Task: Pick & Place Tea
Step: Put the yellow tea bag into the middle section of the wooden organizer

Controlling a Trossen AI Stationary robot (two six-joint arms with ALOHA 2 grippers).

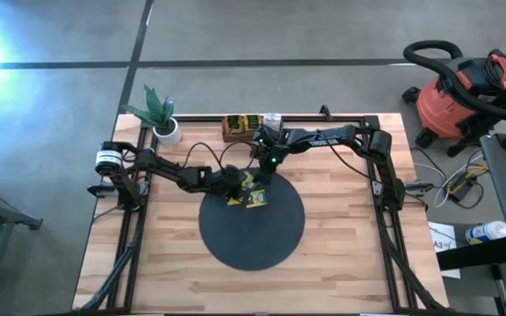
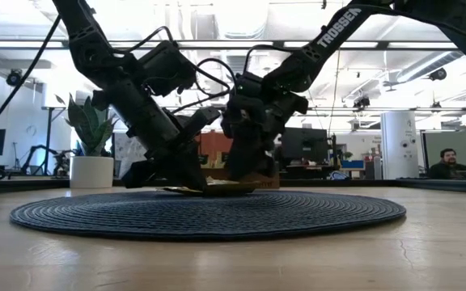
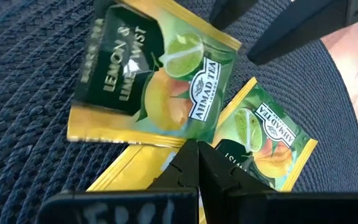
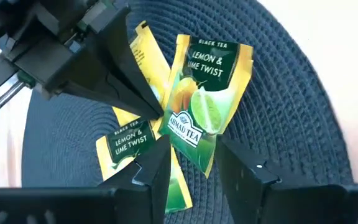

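Two yellow-green tea packets lie in a loose pile on the far part of the black round mat (image 1: 262,241), and a third is held above them. The top packet (image 4: 207,93) is held above a plain yellow one (image 3: 129,171), and the other (image 3: 266,143) lies beside that one. My left gripper (image 3: 197,155) is shut and comes in from the table's left, its tips at the pile. My right gripper (image 4: 194,152) reaches in from the far right and is open. Its fingers stand on either side of the top packet's near corner (image 4: 205,163); I cannot tell whether they touch it. My left gripper holds the top packet by its edge in its shut fingertips (image 3: 194,149). The fingers slant down from the table's left. The packet is held between them, raised off the mat.
A brown wooden compartment tray (image 1: 242,128) and a potted plant (image 1: 163,123) stand at the table's far edge. A red vacuum (image 1: 464,96) sits on the floor beyond the right side. A person (image 2: 447,162) sits far off in the room. The mat's near half is bare.
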